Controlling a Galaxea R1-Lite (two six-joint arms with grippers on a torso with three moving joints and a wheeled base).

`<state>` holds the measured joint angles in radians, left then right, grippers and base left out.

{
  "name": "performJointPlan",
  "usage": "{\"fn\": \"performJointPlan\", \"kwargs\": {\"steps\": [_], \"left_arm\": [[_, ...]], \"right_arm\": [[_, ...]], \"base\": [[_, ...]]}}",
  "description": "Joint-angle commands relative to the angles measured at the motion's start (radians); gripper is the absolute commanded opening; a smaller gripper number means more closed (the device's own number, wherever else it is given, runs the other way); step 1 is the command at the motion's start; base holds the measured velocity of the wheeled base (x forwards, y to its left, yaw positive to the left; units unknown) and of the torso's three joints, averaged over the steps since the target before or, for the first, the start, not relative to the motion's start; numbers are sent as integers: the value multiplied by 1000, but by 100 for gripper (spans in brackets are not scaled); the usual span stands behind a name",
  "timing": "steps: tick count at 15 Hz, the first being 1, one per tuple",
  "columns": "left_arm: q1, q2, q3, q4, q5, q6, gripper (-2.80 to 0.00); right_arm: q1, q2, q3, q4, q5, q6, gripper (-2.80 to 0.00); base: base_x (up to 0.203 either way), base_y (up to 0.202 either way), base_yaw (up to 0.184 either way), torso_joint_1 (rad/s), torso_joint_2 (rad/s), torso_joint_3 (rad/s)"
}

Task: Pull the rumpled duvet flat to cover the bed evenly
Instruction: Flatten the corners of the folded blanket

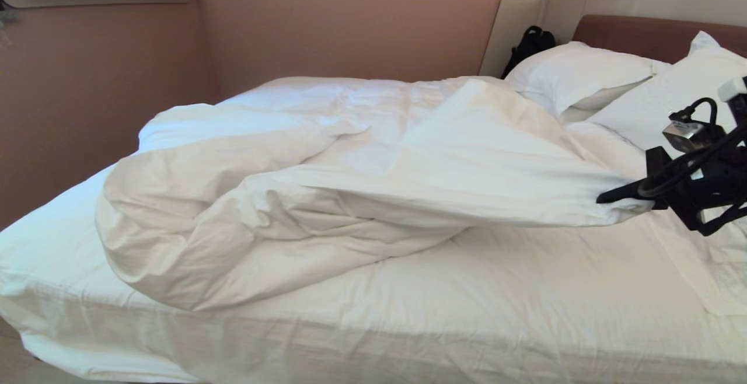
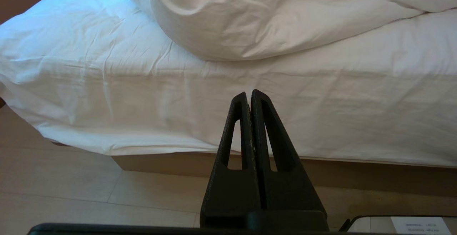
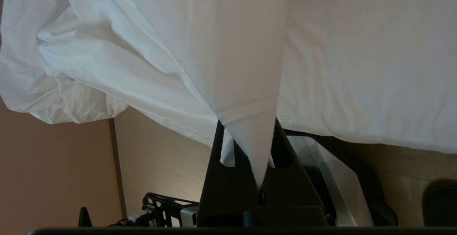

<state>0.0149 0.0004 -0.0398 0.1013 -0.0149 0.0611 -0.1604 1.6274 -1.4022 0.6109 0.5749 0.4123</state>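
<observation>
Rumpled duvet [image 1: 327,197]: one corner pinched in right gripper [image 1: 607,198]; two pillows [image 1: 575,72].

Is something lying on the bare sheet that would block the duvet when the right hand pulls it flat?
Nothing visible does. The right hand is shut on a corner of the duvet, and the sheet on the near side of the bed is bare. The pillows lie at the headboard, beside the hand.
</observation>
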Motion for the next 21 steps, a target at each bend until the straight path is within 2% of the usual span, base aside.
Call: {"fn": "performJointPlan", "kwargs": {"steps": [1,4,7,10,14,17,21], "left_arm": [[0,1,0,1,0,0,-280],[0,1,0,1,0,0,-280],[0,1,0,1,0,0,-280],[0,1,0,1,0,1,-280],[0,1,0,1,0,0,-280],[0,1,0,1,0,0,-280],[0,1,0,1,0,0,-280]], "right_arm": [[-23,-74,36,4,2,-10,-280],[-42,-126,84,3,-6,-18,-280],[-48,-149,143,-4,-83,-32,-280],[-66,-166,174,-5,-96,-36,-280],[-85,-201,189,-3,-103,-53,-280],[-88,-223,207,-5,-161,-63,-280],[-108,-230,210,-3,-169,-66,-280]], "base": [[0,0,0,0,0,0],[0,0,0,0,0,0],[0,0,0,0,0,0],[0,0,0,0,0,0],[0,0,0,0,0,0],[0,0,0,0,0,0],[0,0,0,0,0,0]]}}
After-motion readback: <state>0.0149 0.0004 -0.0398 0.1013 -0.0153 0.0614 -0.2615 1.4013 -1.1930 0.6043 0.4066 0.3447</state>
